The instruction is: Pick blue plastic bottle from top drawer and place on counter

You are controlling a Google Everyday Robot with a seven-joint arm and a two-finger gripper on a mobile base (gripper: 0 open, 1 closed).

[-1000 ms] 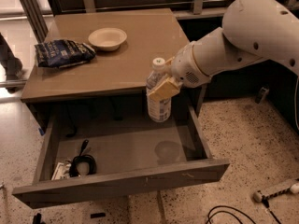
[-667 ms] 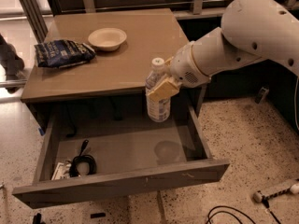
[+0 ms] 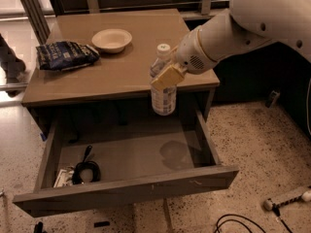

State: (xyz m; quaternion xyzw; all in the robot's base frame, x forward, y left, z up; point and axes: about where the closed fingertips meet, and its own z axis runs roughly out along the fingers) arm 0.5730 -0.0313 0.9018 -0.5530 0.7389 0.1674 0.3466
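My gripper point(image 3: 166, 77) is clamped round the middle of the bottle point(image 3: 163, 102). The bottle's upright, cap up, long axis vertical. It hangs over the open drawer point(image 3: 126, 191), just in front of the counter's point(image 3: 146, 52) front edge near the front right corner. The bowl point(image 3: 112, 39) and snack bag point(image 3: 65, 55) sit toward the left side, well apart from it. A black cable point(image 3: 86, 169) lies at the drawer's front left.

The gripper point(image 3: 167, 76) hangs at the counter's point(image 3: 121, 76) near right edge, clamped round the bottle point(image 3: 164, 101), and its arm point(image 3: 233, 28) blocks the right side. The counter's near middle lies bare, with a bowl point(image 3: 112, 39) slightly left of centre and a snack bag point(image 3: 65, 55) at the left edge. The open drawer point(image 3: 126, 192) is free apart from a black cable point(image 3: 85, 170) and a small white item in its near left corner
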